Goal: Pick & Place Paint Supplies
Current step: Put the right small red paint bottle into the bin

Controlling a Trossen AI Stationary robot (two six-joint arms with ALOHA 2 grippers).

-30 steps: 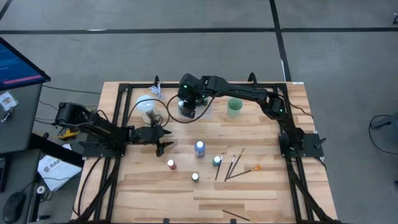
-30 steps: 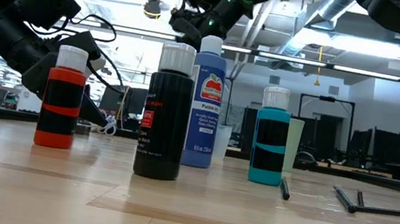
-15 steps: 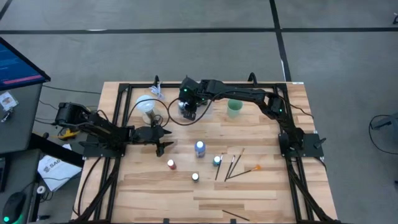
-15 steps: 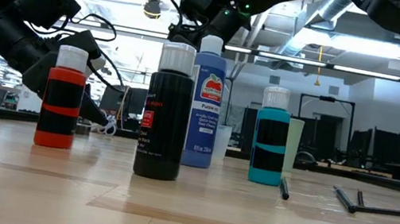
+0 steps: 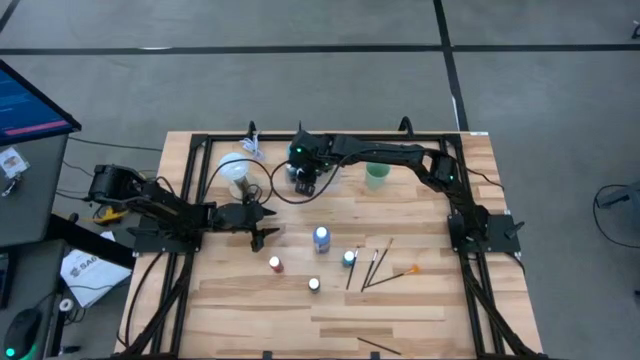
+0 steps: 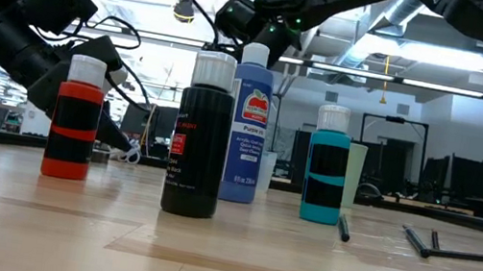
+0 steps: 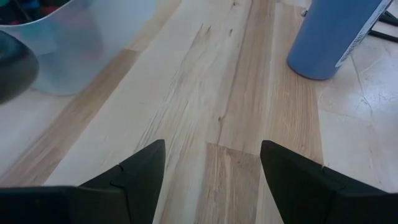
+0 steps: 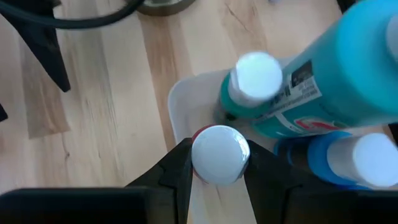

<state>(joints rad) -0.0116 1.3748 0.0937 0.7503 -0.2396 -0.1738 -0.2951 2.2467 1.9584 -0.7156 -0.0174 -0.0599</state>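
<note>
We see the right gripper [image 8: 217, 163] has lowered a red paint bottle [image 8: 220, 154] – fingers pinching its cap – into the clear tray [image 8: 183, 106]; release comes next – left gripper [image 7: 211, 163] spread, idle.

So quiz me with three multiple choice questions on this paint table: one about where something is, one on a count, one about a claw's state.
1. Where is the right claw?
A. over the clear tray
B. over the brushes
C. off the table

2. How many paint bottles stand on the open wood in the high view?
A. two
B. four
C. seven

3. What is the left claw doing?
A. gripping the blue bottle
B. open with nothing between its fingers
C. holding a brush

Answers:
1 A, its wrist view looks down into the tray.
2 B, blue bottle, teal bottle, red bottle and black bottle.
3 B, bare wood shows between its fingers.
</note>
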